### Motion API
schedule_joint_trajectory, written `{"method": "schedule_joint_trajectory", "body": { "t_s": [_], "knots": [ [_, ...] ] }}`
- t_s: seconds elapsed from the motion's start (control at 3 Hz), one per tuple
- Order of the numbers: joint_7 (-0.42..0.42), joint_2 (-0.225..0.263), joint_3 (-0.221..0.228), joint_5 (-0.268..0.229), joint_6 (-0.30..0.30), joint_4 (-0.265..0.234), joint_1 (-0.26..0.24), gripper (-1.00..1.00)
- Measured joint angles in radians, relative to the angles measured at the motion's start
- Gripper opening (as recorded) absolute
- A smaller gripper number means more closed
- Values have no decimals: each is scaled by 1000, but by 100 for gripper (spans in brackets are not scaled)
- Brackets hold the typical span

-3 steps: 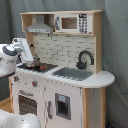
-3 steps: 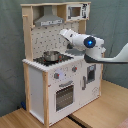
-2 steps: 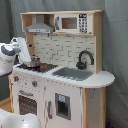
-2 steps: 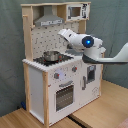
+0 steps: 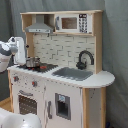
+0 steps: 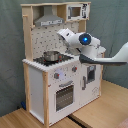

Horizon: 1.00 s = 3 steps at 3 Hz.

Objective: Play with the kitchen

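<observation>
A: Kitchen (image 5: 60, 75) first: where does it stand?

B: Upright on a light-wood floor, before a grey curtain. It fills most of both exterior views. Its bench (image 5: 97, 80) runs across the middle, with a brick-tile back and a shelf unit above.

A: What sits on that bench?

B: A small metal pot (image 5: 33, 62) rests on the stove (image 5: 42, 66), at the end under the grey hood (image 5: 39, 27). The sink (image 5: 74, 73) lies nearer the other end, with the black faucet (image 5: 85, 58) curving over it from the back edge. Red knobs (image 5: 34, 83) and the oven door (image 5: 27, 102) are on the front below the stove. A toy microwave (image 5: 72, 23) is built into the upper shelf.

A: And the arm?

B: It reaches in from the front, its white wrist (image 6: 75, 38) held level above the bench, with a blue light on it. The hand (image 5: 20, 50) hangs in front of the pot, toward the bench's front edge.

A: Released or clenched?

B: Released; it holds nothing that I can see.

A: Why is it held there?

B: My guess is that the pot or the stove knobs are the nearest things to play with, and from that height it could come down on either without knocking the hood.
</observation>
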Motion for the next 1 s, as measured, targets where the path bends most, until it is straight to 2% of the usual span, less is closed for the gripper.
{"method": "schedule_joint_trajectory", "body": {
  "t_s": [0.67,1.0],
  "knots": [
    [28,1,33,161,-111,72,-26,100],
    [40,1,42,258,-173,97,-44,100]
  ]
}}
